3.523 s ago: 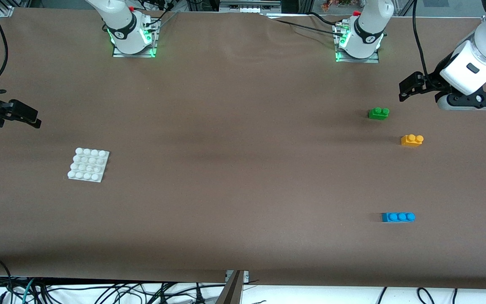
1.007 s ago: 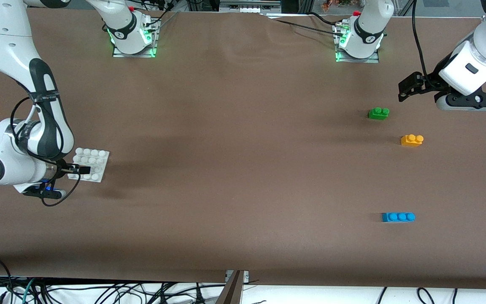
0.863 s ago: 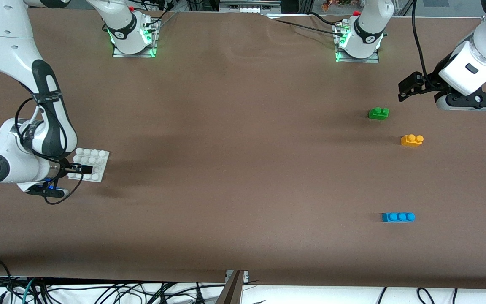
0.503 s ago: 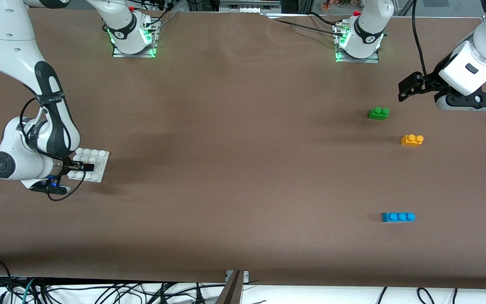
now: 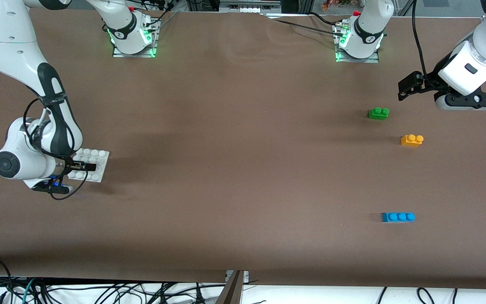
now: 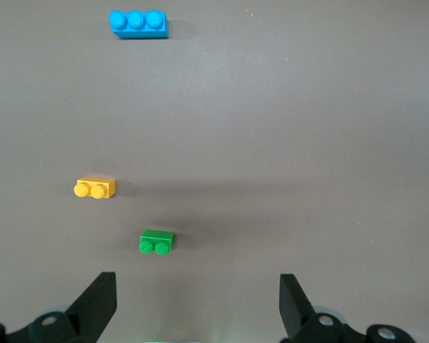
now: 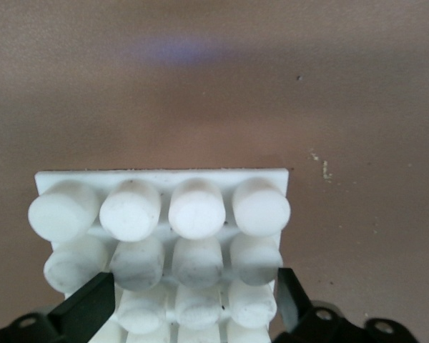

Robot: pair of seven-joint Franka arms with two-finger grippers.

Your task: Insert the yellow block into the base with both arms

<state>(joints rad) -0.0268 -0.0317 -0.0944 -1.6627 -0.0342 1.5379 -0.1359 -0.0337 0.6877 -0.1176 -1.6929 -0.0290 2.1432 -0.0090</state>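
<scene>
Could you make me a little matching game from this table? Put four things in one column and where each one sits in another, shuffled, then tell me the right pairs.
Things:
1. yellow block
2. green brick
3. blue brick
4. base

Places:
A. nearest of the three bricks to the front camera
B. at the right arm's end of the table, with the right pincer low over it, its fingers astride the studs
C. farthest of the three bricks from the front camera, beside the left pincer, which hangs open
D. between the other two bricks

Pairs: 1-D, 2-C, 3-A, 4-B
</scene>
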